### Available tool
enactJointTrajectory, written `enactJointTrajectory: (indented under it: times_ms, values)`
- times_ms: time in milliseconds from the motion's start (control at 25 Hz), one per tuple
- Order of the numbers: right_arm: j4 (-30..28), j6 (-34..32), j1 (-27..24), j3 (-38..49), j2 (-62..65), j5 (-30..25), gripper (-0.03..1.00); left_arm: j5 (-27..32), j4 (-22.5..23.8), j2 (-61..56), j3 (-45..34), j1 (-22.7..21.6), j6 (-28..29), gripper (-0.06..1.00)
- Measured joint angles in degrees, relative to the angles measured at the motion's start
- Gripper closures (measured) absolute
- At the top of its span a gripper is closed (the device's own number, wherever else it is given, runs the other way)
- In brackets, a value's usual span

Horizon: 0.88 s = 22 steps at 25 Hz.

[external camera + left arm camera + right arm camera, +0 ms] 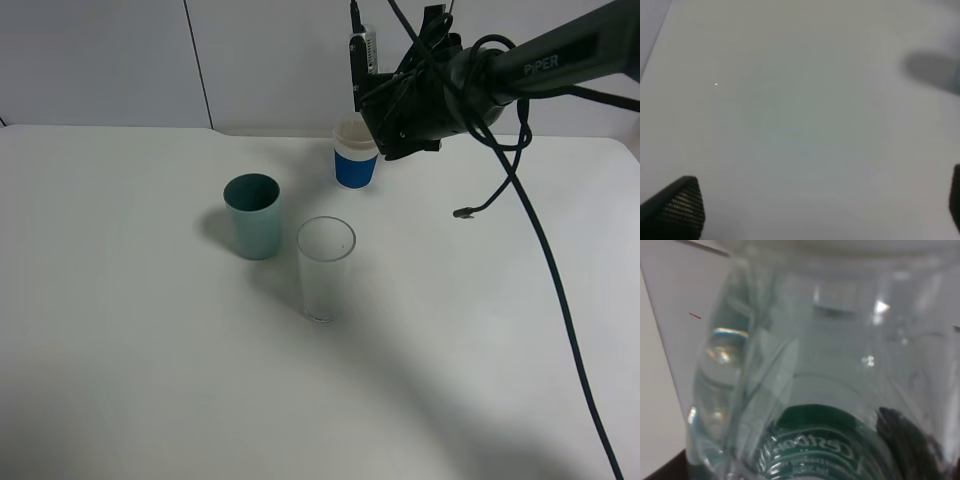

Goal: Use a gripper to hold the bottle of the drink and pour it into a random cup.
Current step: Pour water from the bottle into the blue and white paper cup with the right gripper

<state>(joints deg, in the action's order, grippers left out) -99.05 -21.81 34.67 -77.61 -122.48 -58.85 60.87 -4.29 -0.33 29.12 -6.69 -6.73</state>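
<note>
The bottle of the drink (810, 365) fills the right wrist view: clear plastic with a green label (812, 440). My right gripper (400, 120) is shut on it, held in the air at the back of the table. In the exterior high view the gripper and black cables hide the bottle. Just below and left of the gripper stands the cup (355, 160), blue with a white rim band. My left gripper (817, 205) is open over bare table, its fingertips (680, 205) wide apart, and it does not show in the exterior high view.
A teal cup (253, 215) and a tall clear glass (324, 268) stand near the middle of the white table (150, 350). A loose black cable (545, 270) hangs from the right arm down across the table's right side.
</note>
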Motion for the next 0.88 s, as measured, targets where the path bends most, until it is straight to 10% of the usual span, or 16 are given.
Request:
enactJointTrajectory:
  times_ms: [880]
  values:
    - [0.0,0.6,0.0,0.0,0.0,-0.2,0.41,0.0,0.0,0.0,0.0,0.0,0.0,-0.05]
